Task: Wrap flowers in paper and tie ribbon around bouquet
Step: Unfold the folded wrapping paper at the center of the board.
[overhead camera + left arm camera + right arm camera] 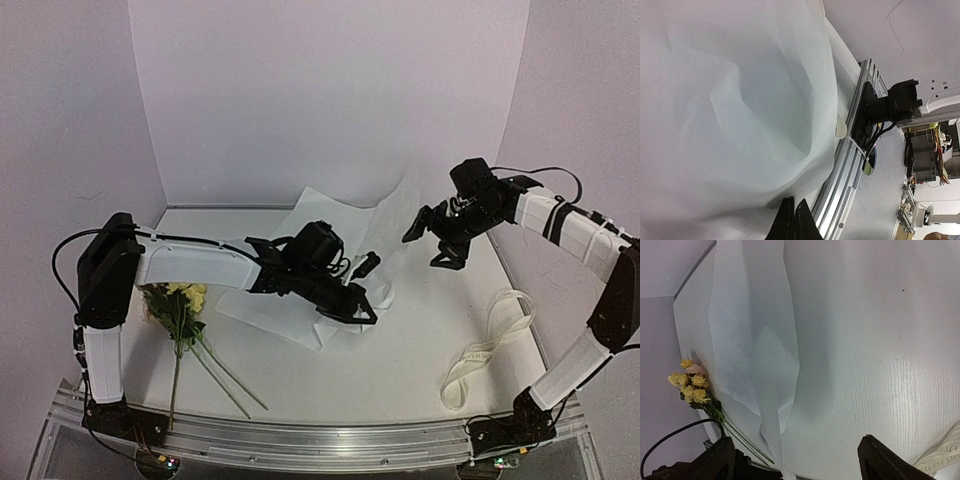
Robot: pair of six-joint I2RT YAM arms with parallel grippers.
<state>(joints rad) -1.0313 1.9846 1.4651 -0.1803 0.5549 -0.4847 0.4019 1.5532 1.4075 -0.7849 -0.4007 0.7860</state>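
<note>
Left gripper point(366, 314) is pinching the paper point(335, 210) mid-table, jaws closed; right gripper point(431, 245) is hovering wide open, empty; flowers point(180, 300) are lying beside the paper; a hard tug could tear the thin sheet.

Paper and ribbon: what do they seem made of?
Paper: thin, tissue-like sheet, matte white. It is semi-translucent, with soft folds and layered shadows in the left wrist view.
Ribbon: probably woven fabric, cream and matte. It lies in limp loops and carries printed lettering, though the weave is too small to confirm.
</note>
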